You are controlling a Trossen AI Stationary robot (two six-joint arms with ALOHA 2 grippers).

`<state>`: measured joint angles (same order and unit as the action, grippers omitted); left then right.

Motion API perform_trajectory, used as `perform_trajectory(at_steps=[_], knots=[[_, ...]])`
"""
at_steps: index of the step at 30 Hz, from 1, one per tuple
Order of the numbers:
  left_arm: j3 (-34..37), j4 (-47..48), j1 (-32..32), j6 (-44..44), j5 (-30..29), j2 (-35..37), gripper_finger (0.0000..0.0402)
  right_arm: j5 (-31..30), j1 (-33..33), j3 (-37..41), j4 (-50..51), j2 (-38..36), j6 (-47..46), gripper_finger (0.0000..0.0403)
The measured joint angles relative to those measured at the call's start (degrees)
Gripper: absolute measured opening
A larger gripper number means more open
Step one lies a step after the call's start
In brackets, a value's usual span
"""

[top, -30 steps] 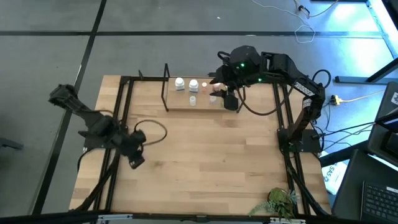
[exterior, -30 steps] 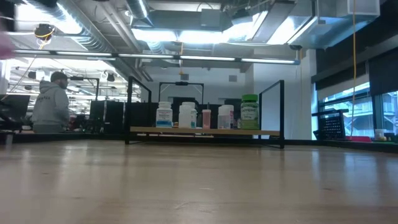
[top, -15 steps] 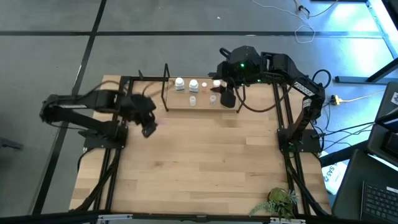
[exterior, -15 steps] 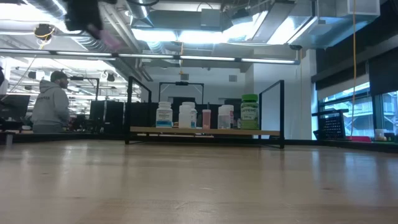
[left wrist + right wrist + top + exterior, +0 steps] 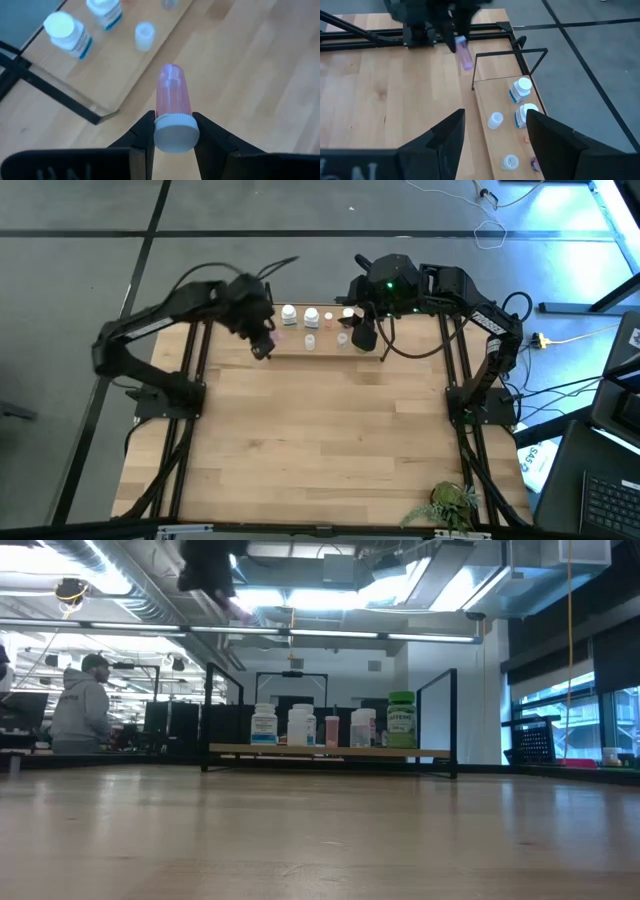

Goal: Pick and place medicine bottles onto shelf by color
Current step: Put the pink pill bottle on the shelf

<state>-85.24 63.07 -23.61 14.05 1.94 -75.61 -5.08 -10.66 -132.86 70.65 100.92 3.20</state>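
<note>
As labels blur — left tool [image 5: 172,132] clamps pink bottle [image 5: 173,95]

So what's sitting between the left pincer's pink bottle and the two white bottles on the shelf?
In the left wrist view, a small white vial on the shelf separates the pink bottle from the white bottles.

Two dark, near-black arms of chunky jointed segments, black cables looping off each; green light glowing on the right arm's wrist housing; matte black, wedge-shaped fingers [image 5: 450,145]; pale embossed lettering along the gripper body's edge, too cropped to read
</note>
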Motion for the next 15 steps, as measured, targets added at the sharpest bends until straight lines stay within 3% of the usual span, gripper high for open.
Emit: perform_trajectory(at_steps=[8,15], knots=[[-11.31,9.60,-3.71,-8.49,0.06,-14.39,0.0091,0.13,0.00,0.00,-0.24,0.00,-0.08,0.0213],[-13.62,11.71,-5.60,-13.09,-2.24,-23.77,0.0091,0.13,0.02,0.00,-0.22,0.02,-0.13,0.0213]])
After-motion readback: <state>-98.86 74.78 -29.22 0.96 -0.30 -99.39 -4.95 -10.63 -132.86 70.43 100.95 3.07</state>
